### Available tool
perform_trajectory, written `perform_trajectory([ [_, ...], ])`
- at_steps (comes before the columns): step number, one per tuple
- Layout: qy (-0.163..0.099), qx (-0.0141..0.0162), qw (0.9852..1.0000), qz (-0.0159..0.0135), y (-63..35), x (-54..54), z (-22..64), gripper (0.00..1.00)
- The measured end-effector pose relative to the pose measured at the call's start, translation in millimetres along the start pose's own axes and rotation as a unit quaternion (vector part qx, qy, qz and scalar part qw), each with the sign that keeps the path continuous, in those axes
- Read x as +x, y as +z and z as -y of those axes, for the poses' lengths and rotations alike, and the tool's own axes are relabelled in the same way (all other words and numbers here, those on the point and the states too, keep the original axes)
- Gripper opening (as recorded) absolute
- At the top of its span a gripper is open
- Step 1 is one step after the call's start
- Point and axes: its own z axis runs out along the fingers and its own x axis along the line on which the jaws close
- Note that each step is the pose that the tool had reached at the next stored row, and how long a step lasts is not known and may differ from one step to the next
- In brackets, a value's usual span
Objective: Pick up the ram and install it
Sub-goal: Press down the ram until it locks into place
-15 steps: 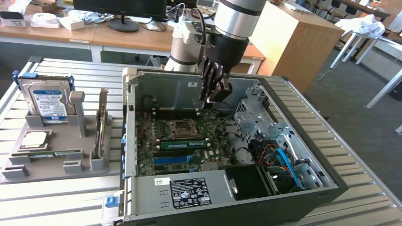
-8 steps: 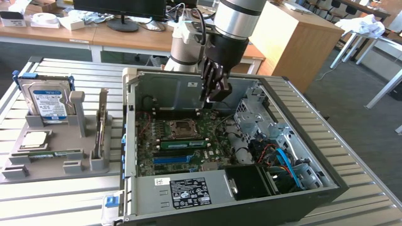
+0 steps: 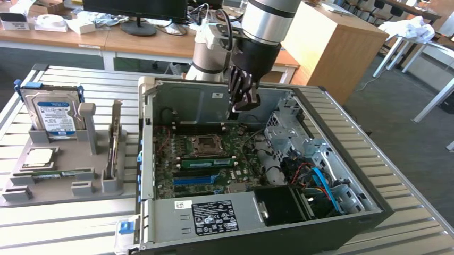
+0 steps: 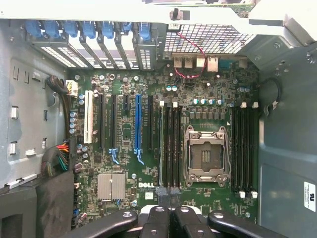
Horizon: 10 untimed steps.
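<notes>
Ram [image 3: 206,162] — a green stick — sits in a slot just beside the socket [image 3: 206,142] inside the case [image 3: 199,101], while the gripper [image 3: 240,109] hangs well above the socket, fingers closed together, apart from the stick.

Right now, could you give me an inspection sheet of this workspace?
Surface: slatted metal table, open computer case on it.
Job's things: ram standing in a slot beside the processor socket.
Clutter: grey holder with hard drive, processor chip.
Grippers: gripper shut, empty, above the motherboard.
Cables: red wires, blue cable inside the case.
Surroundings: desks, monitor, wooden cabinet.
</notes>
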Motion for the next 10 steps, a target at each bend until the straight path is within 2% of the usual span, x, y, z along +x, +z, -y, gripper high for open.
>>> perform_trajectory([
  [10,0.0,0.0,1.0,0.0,0.0,0.0,0.0,0.1],
])
